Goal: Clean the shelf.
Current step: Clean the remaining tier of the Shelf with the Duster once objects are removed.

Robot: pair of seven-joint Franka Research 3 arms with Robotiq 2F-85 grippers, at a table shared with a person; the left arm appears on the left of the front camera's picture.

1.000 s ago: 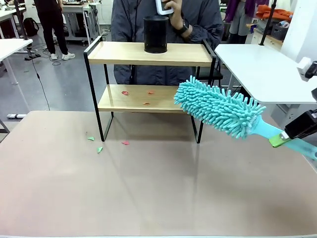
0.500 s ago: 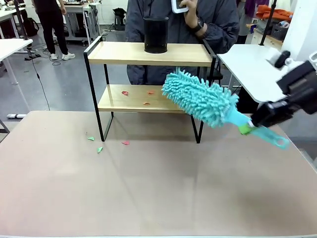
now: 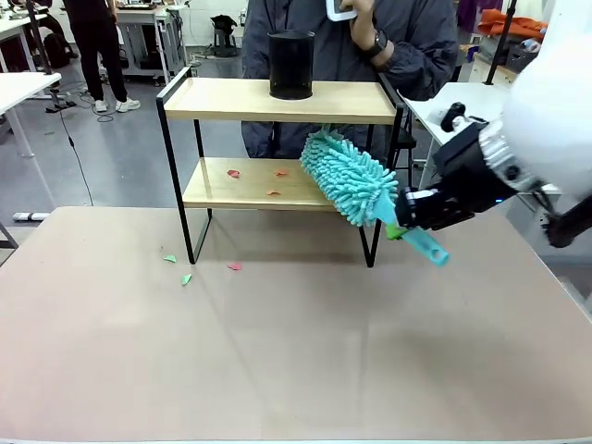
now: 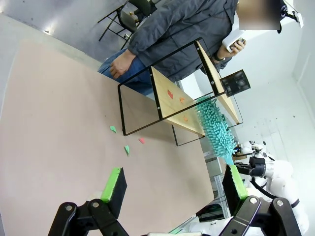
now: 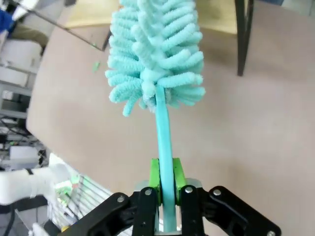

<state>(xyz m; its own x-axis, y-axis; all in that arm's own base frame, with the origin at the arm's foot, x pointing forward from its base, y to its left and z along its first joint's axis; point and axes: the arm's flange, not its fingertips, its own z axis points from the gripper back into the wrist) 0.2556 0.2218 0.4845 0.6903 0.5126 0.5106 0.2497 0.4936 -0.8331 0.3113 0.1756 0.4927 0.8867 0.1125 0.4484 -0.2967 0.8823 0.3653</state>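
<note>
Right fingers (image 5: 154, 177) clamp duster (image 5: 155, 54); shelf (image 3: 222, 97) lies ahead.

1. Duster (image 3: 349, 188): turquoise throughout.
2. Shelf (image 3: 277, 102): pale wood boards, black frame.
3. Cup (image 3: 291, 65): black.
4. Red scraps (image 3: 233, 173) on the lower board; seemingly green scraps (image 3: 170, 259) at the shelf's seven o'clock.
5. Table (image 3: 296, 370): pinkish tan.

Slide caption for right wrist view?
Right gripper clamps the teal duster by its handle, head aimed at the shelf.

Duster (image 5: 155, 54) tip cut off above, scraps (image 3: 233, 173) too small to identify
</note>
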